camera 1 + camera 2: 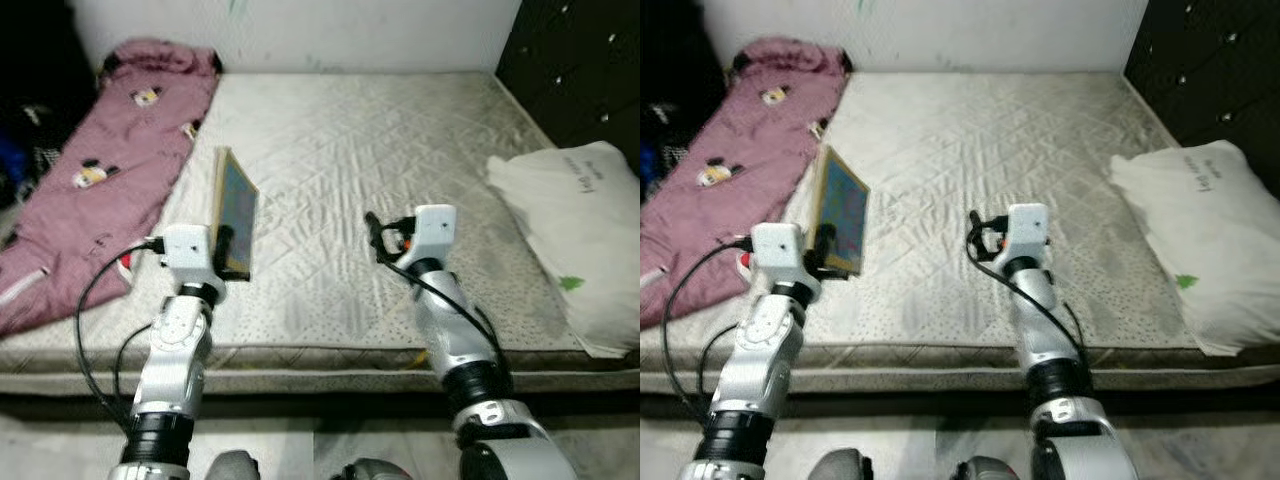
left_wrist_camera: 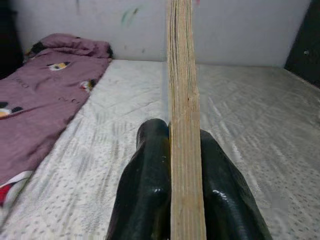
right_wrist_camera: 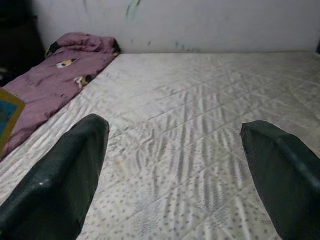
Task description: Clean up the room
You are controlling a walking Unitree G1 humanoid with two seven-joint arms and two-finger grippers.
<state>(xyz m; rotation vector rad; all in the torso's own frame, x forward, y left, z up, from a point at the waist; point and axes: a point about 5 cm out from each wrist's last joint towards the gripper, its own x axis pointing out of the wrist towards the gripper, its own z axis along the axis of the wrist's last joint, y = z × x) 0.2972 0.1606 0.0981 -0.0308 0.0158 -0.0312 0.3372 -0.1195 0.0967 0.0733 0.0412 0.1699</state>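
My left gripper (image 1: 226, 243) is shut on a thin wooden board (image 1: 235, 212) with a blue picture on one face. It holds the board upright on its edge above the front left of the mattress (image 1: 370, 150). In the left wrist view the board's pale edge (image 2: 184, 125) runs between the two black fingers (image 2: 145, 190). My right gripper (image 1: 374, 238) hovers open over the front middle of the mattress, nothing between its fingers (image 3: 65, 180).
A pink blanket (image 1: 100, 170) with cartoon prints lies along the mattress's left side. A white pillow (image 1: 580, 230) rests at the right edge. A dark headboard (image 1: 580, 70) stands at the far right, a pale wall (image 1: 300, 30) behind the bed.
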